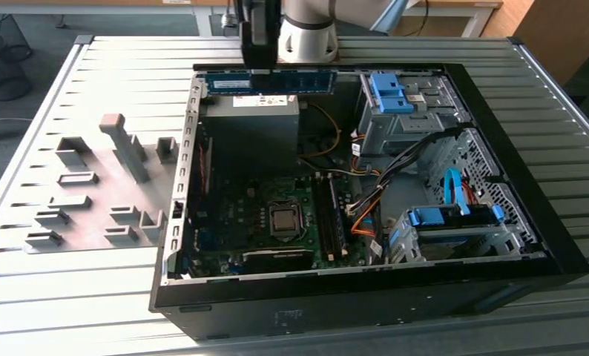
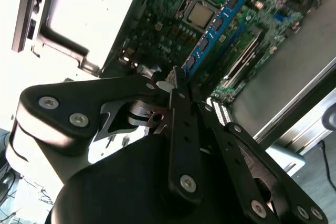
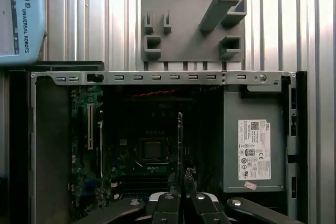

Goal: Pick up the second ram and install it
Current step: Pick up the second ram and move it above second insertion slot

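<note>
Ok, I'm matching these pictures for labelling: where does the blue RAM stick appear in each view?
Exterior view: the blue RAM stick hangs level in the gripper, over the power supply.
Second wrist view: the stick slants away from the gripper across the motherboard.
First wrist view: the stick is edge-on, a thin line running past the processor.
Shared landmark: the processor on the motherboard.

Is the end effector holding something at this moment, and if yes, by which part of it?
Yes. The end effector is shut on the second ram, gripping its upper long edge near mid-length, above the open computer case.
</note>
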Robot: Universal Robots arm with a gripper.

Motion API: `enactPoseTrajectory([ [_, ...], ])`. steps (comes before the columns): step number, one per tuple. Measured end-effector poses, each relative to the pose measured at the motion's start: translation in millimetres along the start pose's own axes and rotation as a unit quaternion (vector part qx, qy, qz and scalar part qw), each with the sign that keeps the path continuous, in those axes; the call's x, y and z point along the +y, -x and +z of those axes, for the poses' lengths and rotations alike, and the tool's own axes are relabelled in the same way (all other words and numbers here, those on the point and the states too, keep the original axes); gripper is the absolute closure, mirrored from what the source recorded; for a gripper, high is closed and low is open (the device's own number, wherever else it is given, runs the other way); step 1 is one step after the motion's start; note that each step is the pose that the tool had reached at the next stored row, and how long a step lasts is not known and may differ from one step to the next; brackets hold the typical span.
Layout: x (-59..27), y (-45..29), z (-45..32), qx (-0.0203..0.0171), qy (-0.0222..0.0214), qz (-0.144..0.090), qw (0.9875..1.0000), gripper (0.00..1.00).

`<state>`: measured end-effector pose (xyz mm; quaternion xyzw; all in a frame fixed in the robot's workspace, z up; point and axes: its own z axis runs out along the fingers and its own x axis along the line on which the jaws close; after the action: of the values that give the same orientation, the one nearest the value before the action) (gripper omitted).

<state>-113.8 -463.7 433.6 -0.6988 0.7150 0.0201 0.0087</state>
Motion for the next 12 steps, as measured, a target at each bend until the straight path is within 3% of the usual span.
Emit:
enactPoseTrajectory([
  [8, -28.7, 0.7, -0.4, 0.0000, 0.0000, 0.000, 1.0000, 0.86],
  [12, -33.1, 0.7, -0.5, 0.0000, 0.0000, 0.000, 1.0000, 0.86],
])
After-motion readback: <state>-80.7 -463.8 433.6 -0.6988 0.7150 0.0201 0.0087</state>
